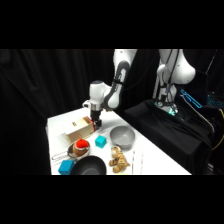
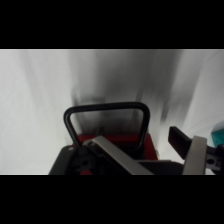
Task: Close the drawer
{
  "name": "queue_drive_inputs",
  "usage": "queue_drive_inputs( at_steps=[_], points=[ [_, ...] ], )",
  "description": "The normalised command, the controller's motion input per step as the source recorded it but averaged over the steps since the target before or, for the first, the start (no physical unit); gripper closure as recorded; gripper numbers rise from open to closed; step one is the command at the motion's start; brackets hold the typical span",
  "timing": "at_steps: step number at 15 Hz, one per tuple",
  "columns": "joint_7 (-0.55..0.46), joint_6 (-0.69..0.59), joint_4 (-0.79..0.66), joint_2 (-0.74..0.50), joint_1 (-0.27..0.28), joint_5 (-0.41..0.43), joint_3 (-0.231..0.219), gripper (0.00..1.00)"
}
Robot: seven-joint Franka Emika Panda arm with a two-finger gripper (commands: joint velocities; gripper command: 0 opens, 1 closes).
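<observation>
The light tan wooden box (image 1: 75,130) stands at the table's back left. Its orange-brown drawer (image 1: 87,129) shows at the end facing the arm, and how far it sticks out I cannot tell. My gripper (image 1: 95,123) hangs right at that end. In the wrist view the drawer's dark wire handle (image 2: 107,106) loops up over the reddish drawer front (image 2: 112,139), close below my gripper (image 2: 148,144). The fingers (image 2: 118,158) stand apart, open. The handle's right leg sits between them, with no visible squeeze on it.
A teal cube (image 1: 101,142) and a grey bowl (image 1: 121,136) lie right of the box. In front are a red and orange object (image 1: 81,146), a black bowl (image 1: 90,166), a second teal cube (image 1: 65,166), a brown toy (image 1: 119,159) and a metal wire tool (image 1: 60,156).
</observation>
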Motion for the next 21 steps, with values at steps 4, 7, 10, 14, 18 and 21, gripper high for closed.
queue_drive_inputs(
  at_steps=[4,7,10,14,18,21],
  points=[
    [0.15,-0.26,0.45,0.18,-0.062,-0.203,0.11,0.0],
    [0.07,-0.28,0.5,0.26,-0.076,-0.134,0.12,0.0],
    [0.09,-0.28,0.46,0.2,-0.019,-0.145,0.077,0.0],
    [0.19,-0.36,0.22,-0.07,0.103,-0.2,-0.019,0.0],
    [0.25,-0.43,-0.05,-0.37,0.176,-0.224,-0.105,0.0],
    [0.19,-0.46,-0.08,-0.4,0.124,-0.174,-0.082,0.0]
  ],
)
